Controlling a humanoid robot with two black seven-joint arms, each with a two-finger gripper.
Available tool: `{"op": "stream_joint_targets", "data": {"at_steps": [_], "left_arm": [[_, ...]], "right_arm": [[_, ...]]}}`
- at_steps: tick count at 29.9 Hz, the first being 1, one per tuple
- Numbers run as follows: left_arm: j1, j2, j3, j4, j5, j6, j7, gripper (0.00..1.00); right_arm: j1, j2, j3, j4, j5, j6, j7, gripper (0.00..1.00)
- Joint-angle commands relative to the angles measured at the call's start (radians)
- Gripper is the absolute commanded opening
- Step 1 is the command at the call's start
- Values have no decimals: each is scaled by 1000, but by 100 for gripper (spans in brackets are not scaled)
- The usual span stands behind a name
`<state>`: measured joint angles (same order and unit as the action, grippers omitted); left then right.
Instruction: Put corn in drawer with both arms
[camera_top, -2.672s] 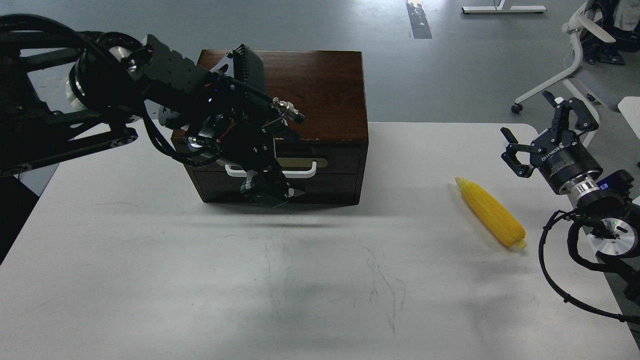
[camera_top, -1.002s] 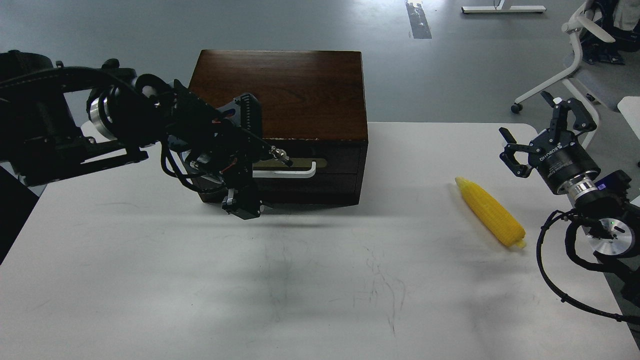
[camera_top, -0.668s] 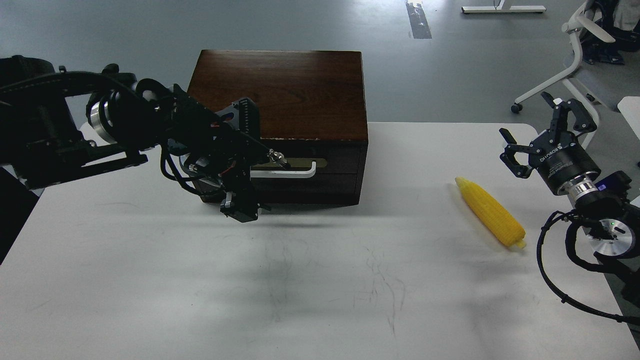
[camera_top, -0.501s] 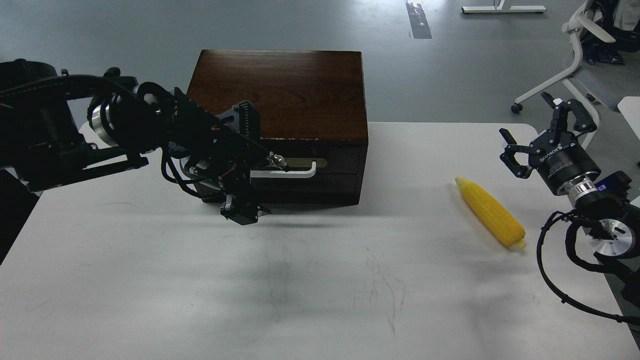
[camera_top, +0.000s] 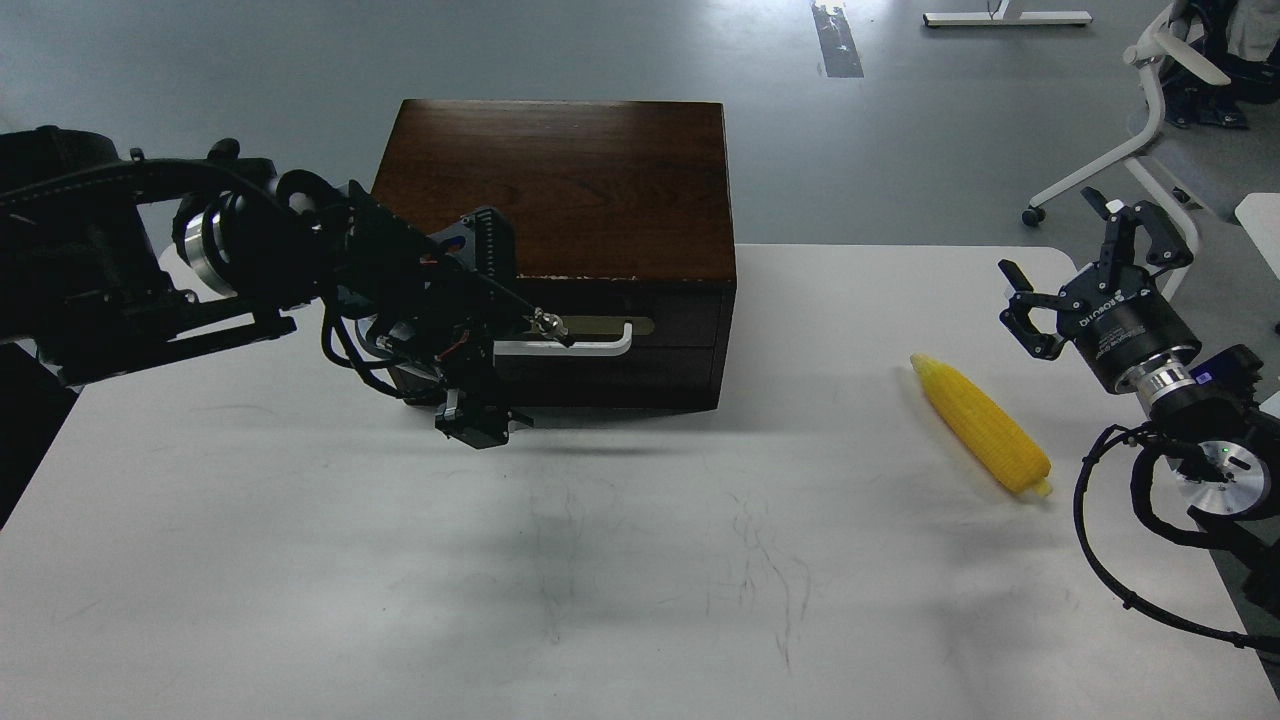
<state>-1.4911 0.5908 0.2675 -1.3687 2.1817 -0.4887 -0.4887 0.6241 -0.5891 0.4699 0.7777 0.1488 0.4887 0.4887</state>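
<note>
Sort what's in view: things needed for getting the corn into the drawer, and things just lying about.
For the job: corn; drawer, shut, in the dark wooden box; left gripper; right gripper, open.

Not part of it: white table; white chair; floor tape strip.

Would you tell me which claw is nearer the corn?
The right claw, open just beyond the corn; the left claw is by the drawer.
</note>
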Motion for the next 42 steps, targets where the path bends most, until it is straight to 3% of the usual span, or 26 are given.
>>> {"op": "stream_joint_targets", "data": {"at_steps": [1,42], "left_arm": [[0,-3,-1,-1,0,0,0,98],[12,-37,7,11,0,0,0,98]], "right_arm": [[-1,0,-2,0,0,0,0,100],[-9,2,-5,-2,0,0,0,100]]}}
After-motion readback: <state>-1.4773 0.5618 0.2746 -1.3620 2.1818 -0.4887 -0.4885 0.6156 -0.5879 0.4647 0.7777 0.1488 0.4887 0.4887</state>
